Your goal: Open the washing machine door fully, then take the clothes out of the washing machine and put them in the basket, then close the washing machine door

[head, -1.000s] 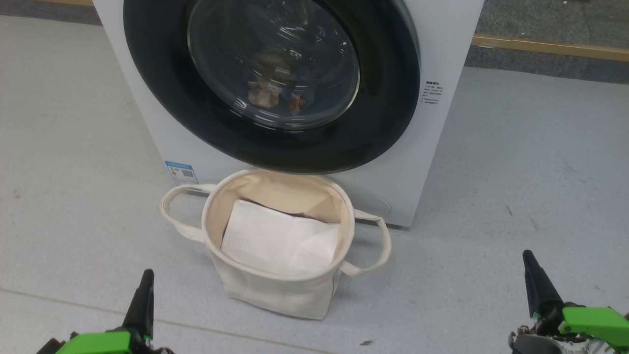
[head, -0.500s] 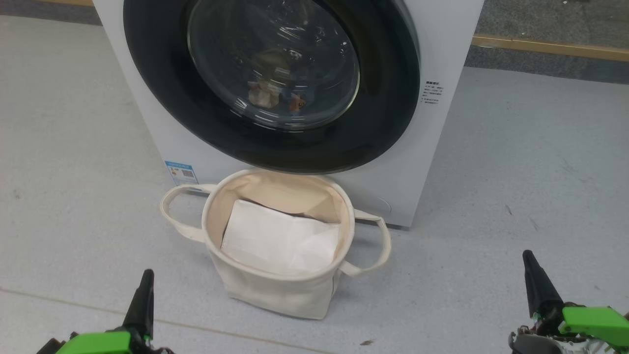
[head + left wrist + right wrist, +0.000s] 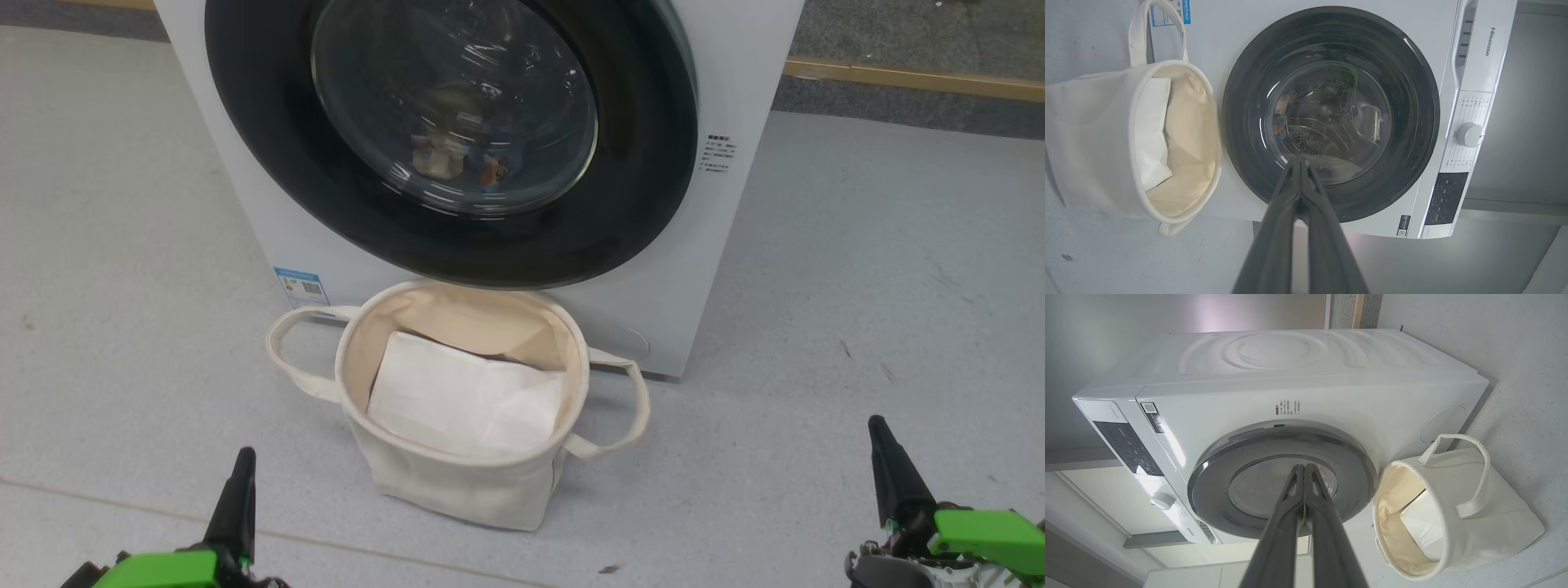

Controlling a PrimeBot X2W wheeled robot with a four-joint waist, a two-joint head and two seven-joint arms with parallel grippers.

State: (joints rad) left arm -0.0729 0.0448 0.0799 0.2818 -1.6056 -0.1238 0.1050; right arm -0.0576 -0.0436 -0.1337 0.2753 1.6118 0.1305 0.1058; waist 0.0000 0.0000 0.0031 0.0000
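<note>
1. Your left gripper (image 3: 239, 478) sat clenched at the lower left, gripping nothing — well apart from the basket (image 3: 457, 490).
2. Your right gripper (image 3: 882, 441) was clenched too, empty, low on the right.
3. The door (image 3: 269, 163) was shut flat against the machine (image 3: 739, 73).
4. The clothes (image 3: 457, 159) lay inside the machine, dim behind the door, a spot of orange showing.
5. The basket stood upright on the floor (image 3: 857, 286), just in front of the machine and below the door — a white sheet (image 3: 465, 400) lay in it.

Bright even light, glare on door (image 3: 453, 122)
</note>
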